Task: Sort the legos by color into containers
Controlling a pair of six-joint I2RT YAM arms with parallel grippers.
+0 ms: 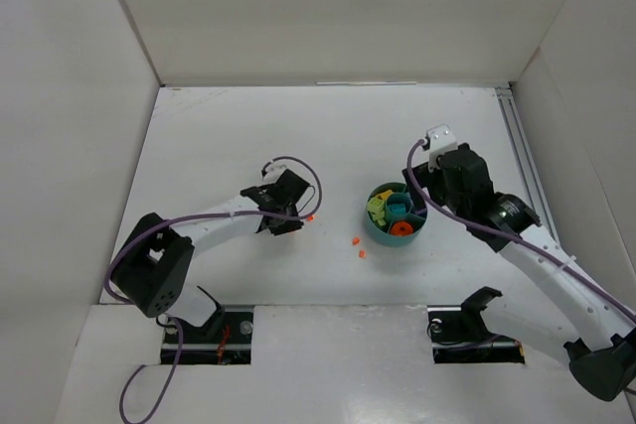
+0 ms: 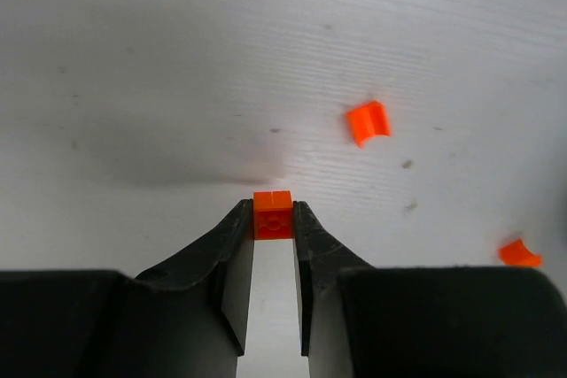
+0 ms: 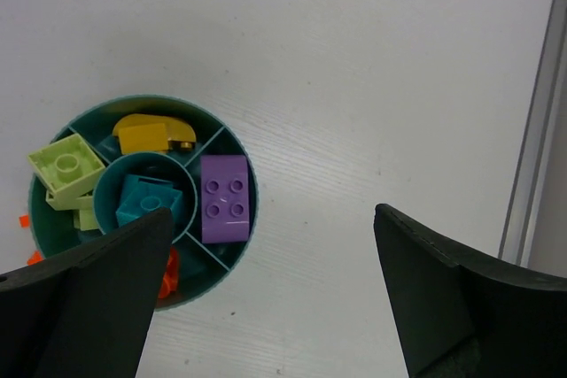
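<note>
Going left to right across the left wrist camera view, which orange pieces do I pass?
small orange square plastic brick → orange curved plastic piece → another small orange plastic piece, low near the right edge.

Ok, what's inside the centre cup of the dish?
One teal brick sits in the centre cup of the dish. Anything beneath it is hidden, and a finger of the right gripper covers the cup's near edge.
</note>
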